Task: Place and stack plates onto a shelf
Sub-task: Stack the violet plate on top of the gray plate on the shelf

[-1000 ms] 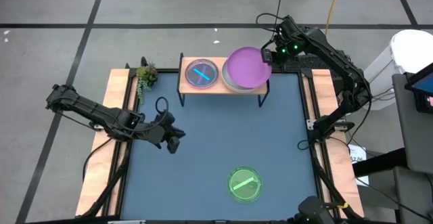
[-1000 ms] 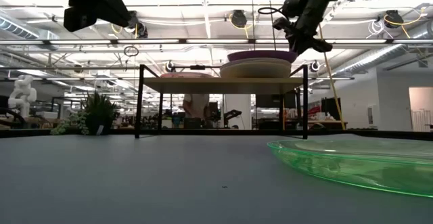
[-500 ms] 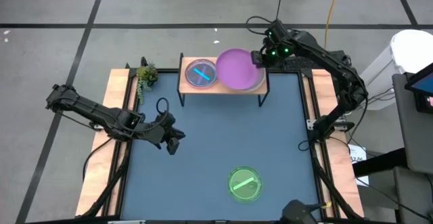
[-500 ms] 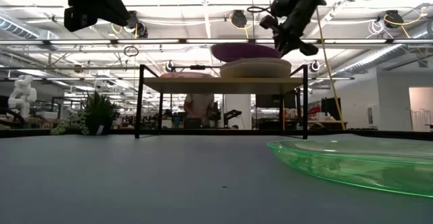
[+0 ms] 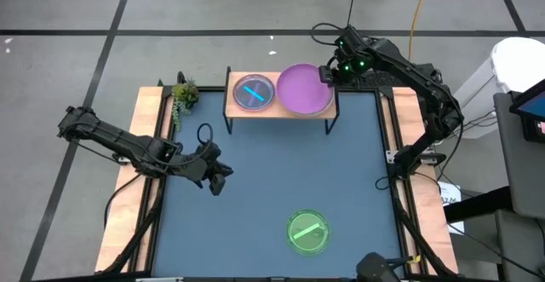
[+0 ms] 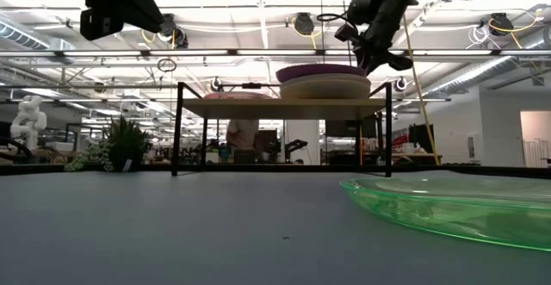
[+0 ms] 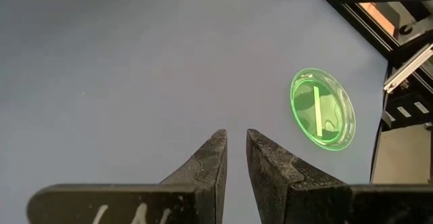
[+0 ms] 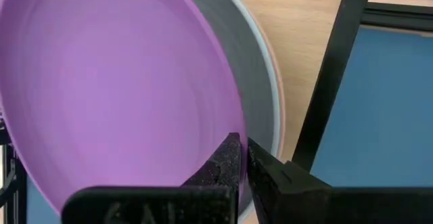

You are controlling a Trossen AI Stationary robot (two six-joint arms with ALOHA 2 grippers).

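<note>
purple plate (image 5: 305, 89) pinched by right gripper (image 5: 324, 74) over shelf (image 5: 328, 106).

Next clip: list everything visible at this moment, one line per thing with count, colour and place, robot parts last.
Round purple plastic plate: one, purple, top of the stack on the shelf's right half, rim pinched by the right gripper.
Plates under it: beige edge showing, count unclear.
Small translucent blue plate: one, blue with a bar, on the shelf's left half, over a pink plate edge.
Small translucent green plate: one, green with a bar, near table edge.
Light-wood shelf on black legs: one, at the table's far side.
Small potted plant: one, green, left of the shelf.
Blue-grey table top: one.
Person: one, in the background behind the shelf.
Left gripper: black, above the table's left side, empty.
Right gripper: black, at the purple plate's rim.
</note>
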